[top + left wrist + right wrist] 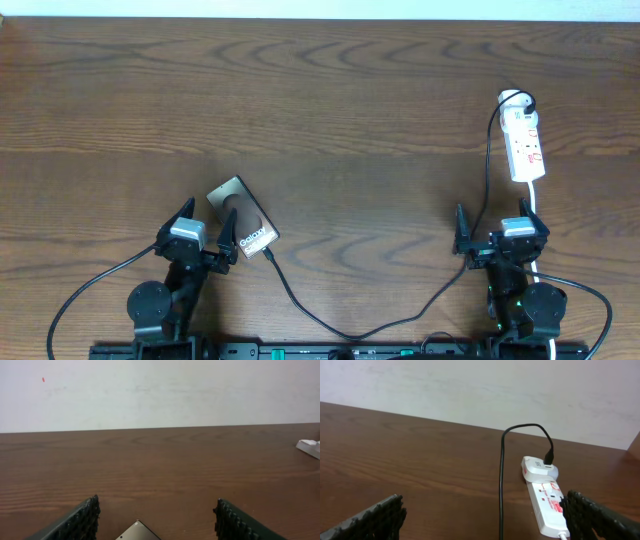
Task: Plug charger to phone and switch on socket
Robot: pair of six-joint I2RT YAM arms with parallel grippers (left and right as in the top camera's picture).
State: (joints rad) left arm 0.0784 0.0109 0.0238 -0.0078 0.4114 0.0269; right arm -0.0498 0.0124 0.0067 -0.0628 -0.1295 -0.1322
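The phone [243,222] lies flat and slanted on the table, "Galaxy" lettering up. The charger [300,305], a thin black cable, ends at the phone's near-right end; I cannot tell if the tip is seated. From there it loops along the front edge and up to the socket [524,142], a white strip at the right. My left gripper [210,212] stands open just short of the phone; one phone corner [137,531] shows between its fingers [85,515]. My right gripper [492,214] is open just short of the socket [547,502], with the cable [501,485] running between its jaws.
A black plug [549,455] sits in a white adapter [536,467] at the socket's far end. The socket's white cord [535,195] runs toward the right arm. In the left wrist view the socket's end [310,447] shows at the far right. A pale wall stands behind the table.
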